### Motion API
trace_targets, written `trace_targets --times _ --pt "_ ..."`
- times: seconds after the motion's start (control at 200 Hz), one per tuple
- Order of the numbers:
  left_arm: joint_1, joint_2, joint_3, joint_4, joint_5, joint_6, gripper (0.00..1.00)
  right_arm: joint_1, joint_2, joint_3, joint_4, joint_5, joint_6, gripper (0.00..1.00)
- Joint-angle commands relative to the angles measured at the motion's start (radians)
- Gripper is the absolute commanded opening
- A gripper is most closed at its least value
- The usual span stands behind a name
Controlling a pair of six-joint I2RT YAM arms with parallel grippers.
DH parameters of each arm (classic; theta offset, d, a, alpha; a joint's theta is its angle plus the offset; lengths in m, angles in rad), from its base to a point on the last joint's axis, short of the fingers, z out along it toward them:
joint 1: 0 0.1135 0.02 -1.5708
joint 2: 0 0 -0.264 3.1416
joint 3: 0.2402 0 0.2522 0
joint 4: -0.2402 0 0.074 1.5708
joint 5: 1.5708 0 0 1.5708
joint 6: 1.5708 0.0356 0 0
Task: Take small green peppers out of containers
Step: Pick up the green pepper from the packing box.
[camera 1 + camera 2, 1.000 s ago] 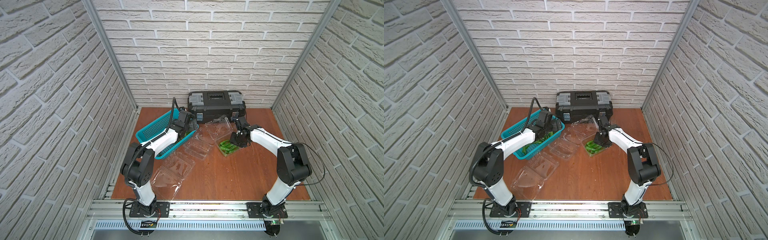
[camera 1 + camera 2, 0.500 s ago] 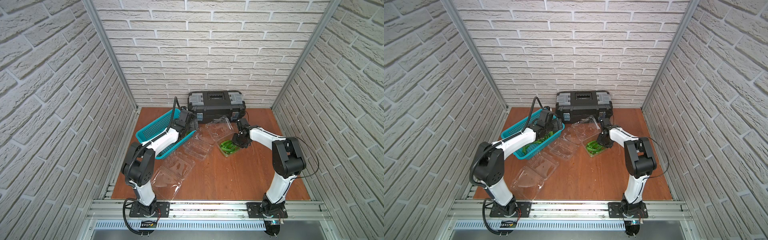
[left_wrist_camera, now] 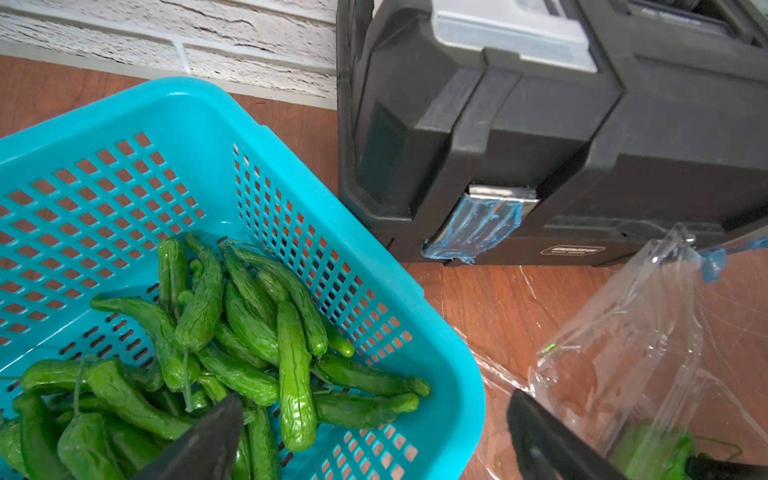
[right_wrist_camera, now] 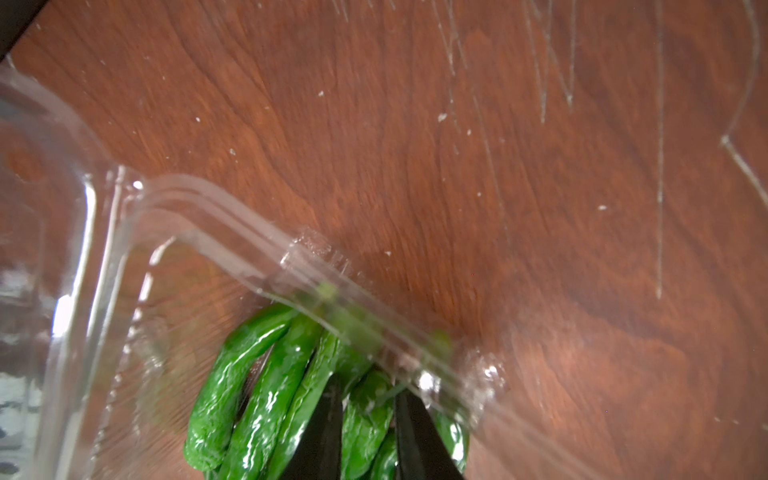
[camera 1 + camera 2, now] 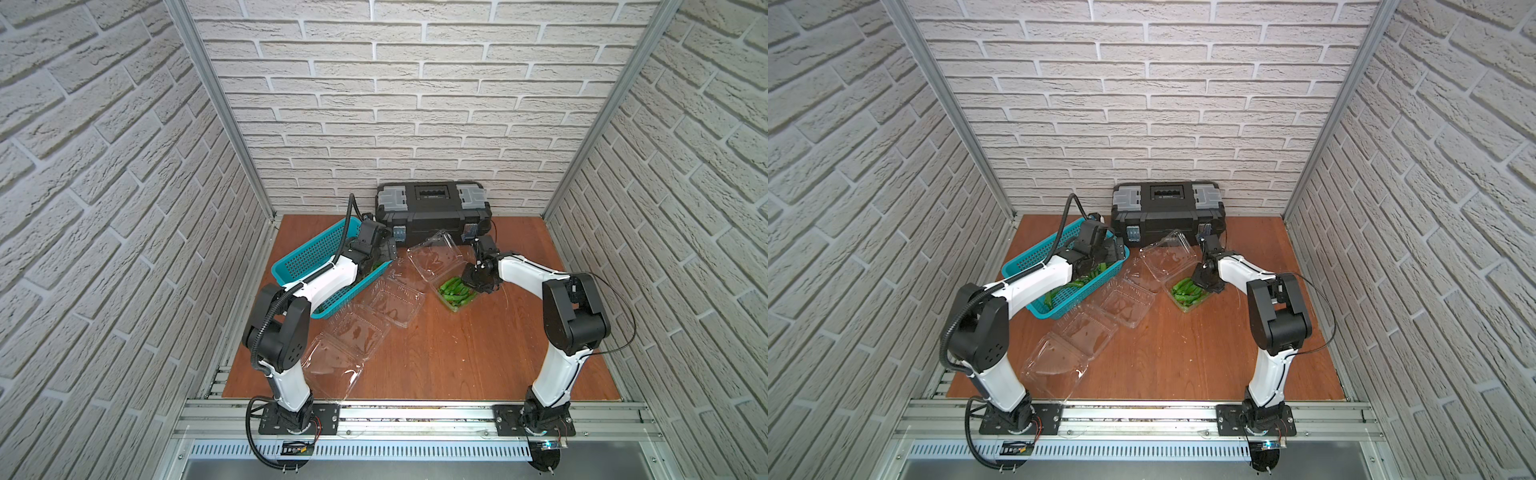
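I count three clear containers [image 5: 390, 301] on the surface [image 5: 457, 357], all hinged open. Two lie empty in a row running from the near left corner toward the middle. The third sits mid-surface in front of the one toolbox [image 5: 432, 208] and holds small green peppers [image 4: 266, 374], at least five showing. Well over a dozen more lie in the one teal basket [image 3: 291, 137] at the far left corner. They look light, glossy and slippery, and soft enough to bruise, so I would pinch one mid-body, not by its thin stem. My right tool [image 4: 368, 390] is down among them, jaws narrow astride one pepper; whether it pinches yet, I cannot tell. My left tool [image 3: 374, 397] hangs spread and empty over the basket.
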Motion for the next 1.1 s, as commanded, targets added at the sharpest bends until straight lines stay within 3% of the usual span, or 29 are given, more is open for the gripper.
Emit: trace_targets --times 0.0,0.35,0.74,1.095 --pt "-0.003 0.012 0.027 0.013 0.004 0.018 0.98 -0.002 -0.026 -0.012 -0.002 -0.007 0.006 0.23" --pt "-0.004 0.027 0.041 0.008 0.004 0.018 0.98 0.000 -0.051 -0.025 -0.066 -0.023 -0.014 0.22" --pt "-0.004 0.029 0.049 0.008 -0.001 0.017 0.98 0.000 0.037 0.002 -0.034 -0.046 0.002 0.21" --pt "0.003 0.029 0.046 0.010 -0.019 0.000 0.98 0.002 -0.029 0.020 -0.028 -0.038 -0.035 0.03"
